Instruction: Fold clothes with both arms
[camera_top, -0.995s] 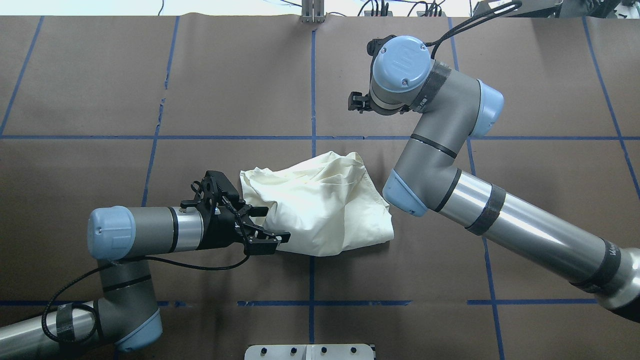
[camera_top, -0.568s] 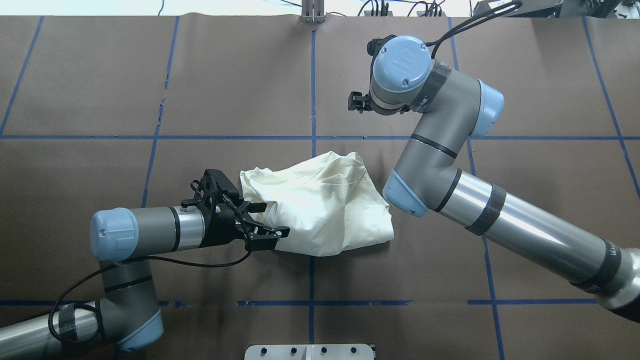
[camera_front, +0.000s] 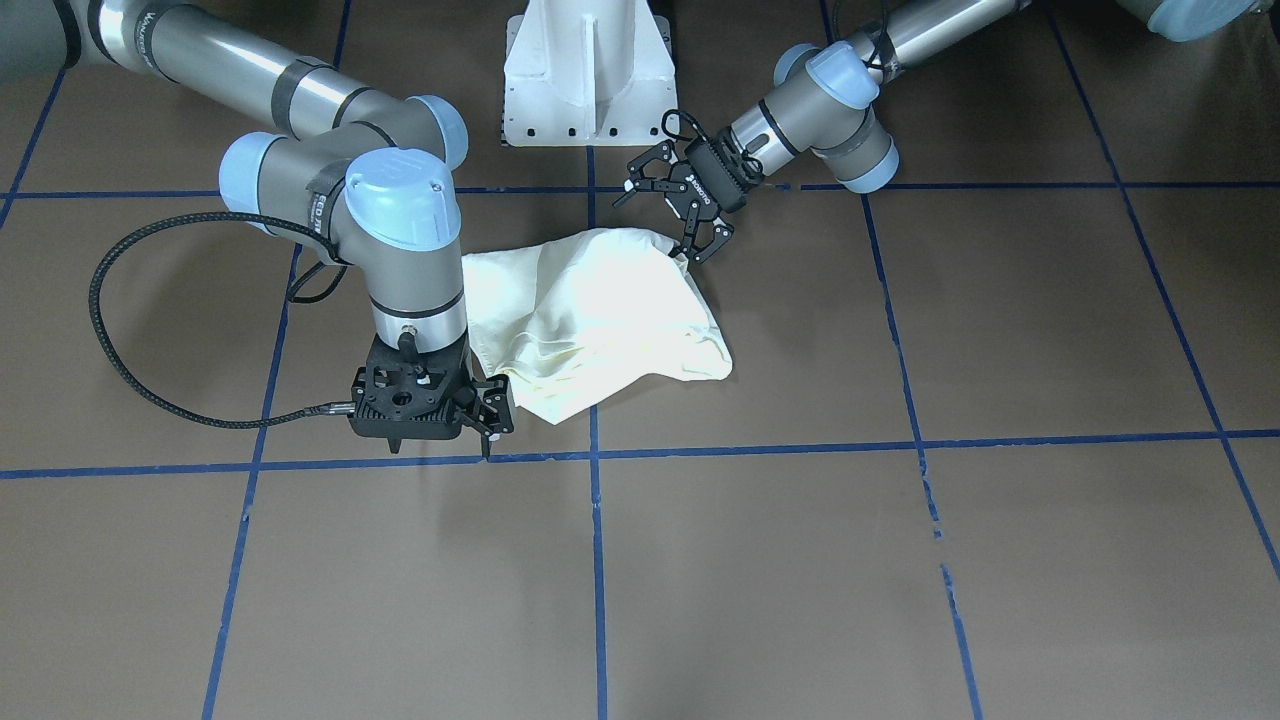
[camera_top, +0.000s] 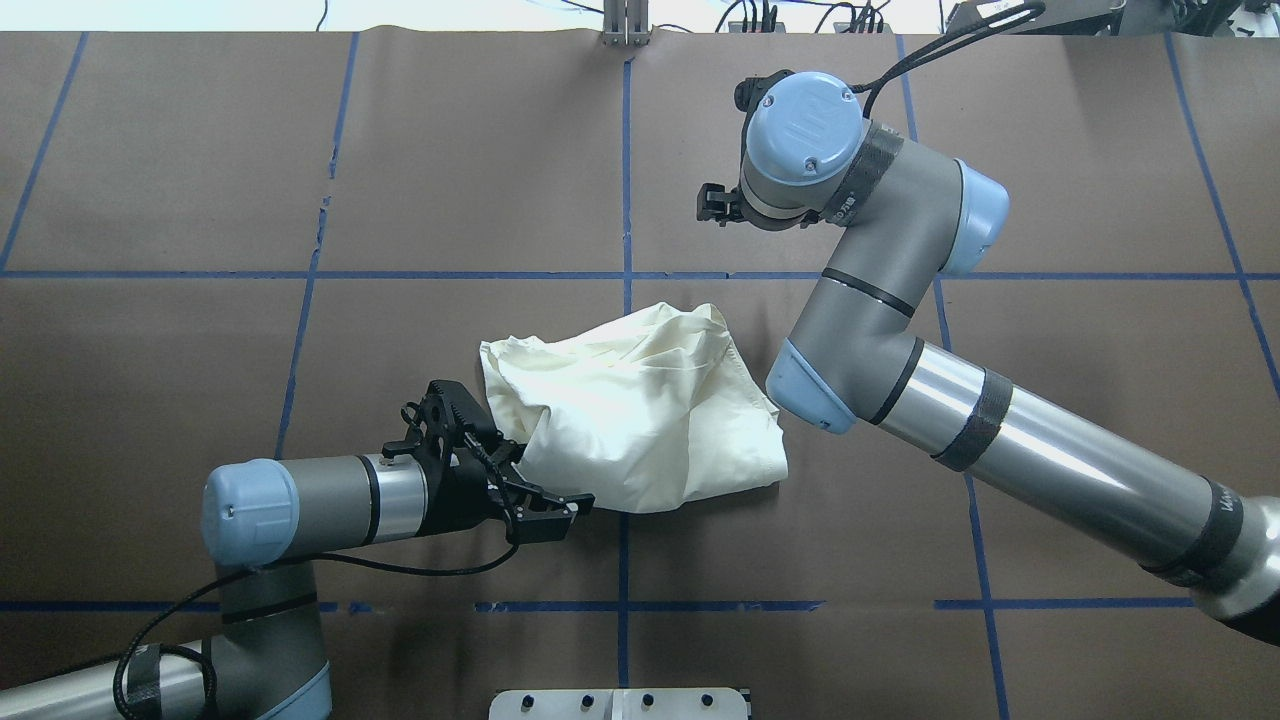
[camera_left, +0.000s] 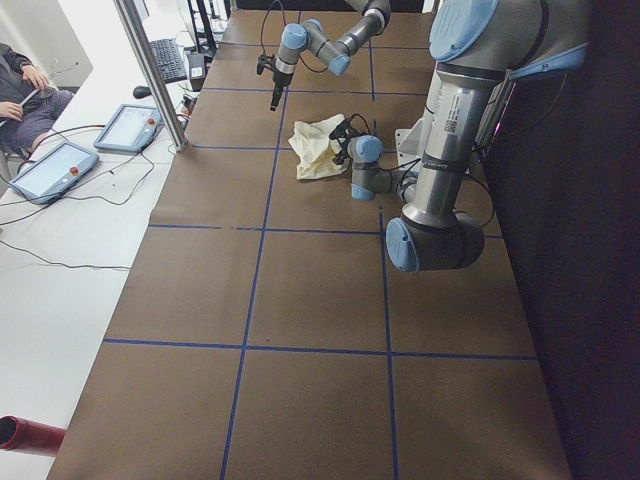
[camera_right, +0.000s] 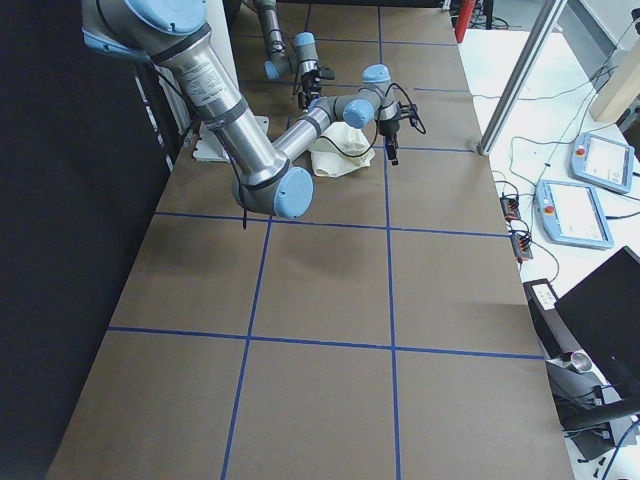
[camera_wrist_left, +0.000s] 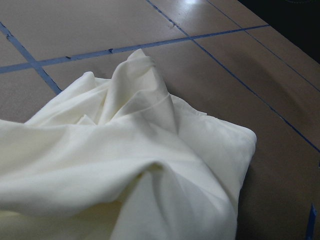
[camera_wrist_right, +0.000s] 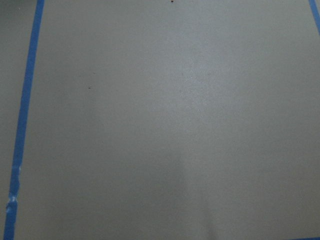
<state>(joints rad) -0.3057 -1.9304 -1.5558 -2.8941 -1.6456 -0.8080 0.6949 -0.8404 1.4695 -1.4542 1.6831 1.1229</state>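
The clothes are one plain cream-white shirt (camera_top: 640, 420) lying crumpled in a heap on the brown table, also seen from the front (camera_front: 590, 310) and filling the left wrist view (camera_wrist_left: 125, 165). My left gripper (camera_top: 545, 485) lies low and open at the heap's near-left corner, nothing clamped between its fingers; from the front it shows as (camera_front: 675, 215). My right gripper (camera_front: 487, 435) points straight down beyond the heap's far right corner, apart from the cloth. Its fingers are open. The right wrist view shows only bare table.
A white metal pedestal base (camera_front: 588, 70) stands at the robot's edge of the table. Blue tape lines (camera_top: 625, 200) grid the brown surface. Off the far edge, a metal post (camera_left: 150, 70), teach pendants (camera_left: 60, 165) and a seated person (camera_left: 25, 90).
My left arm has moved toward the robot's side and slightly right, bringing its open gripper from the heap's left side to its near-left corner. The right arm and the shirt have not moved.
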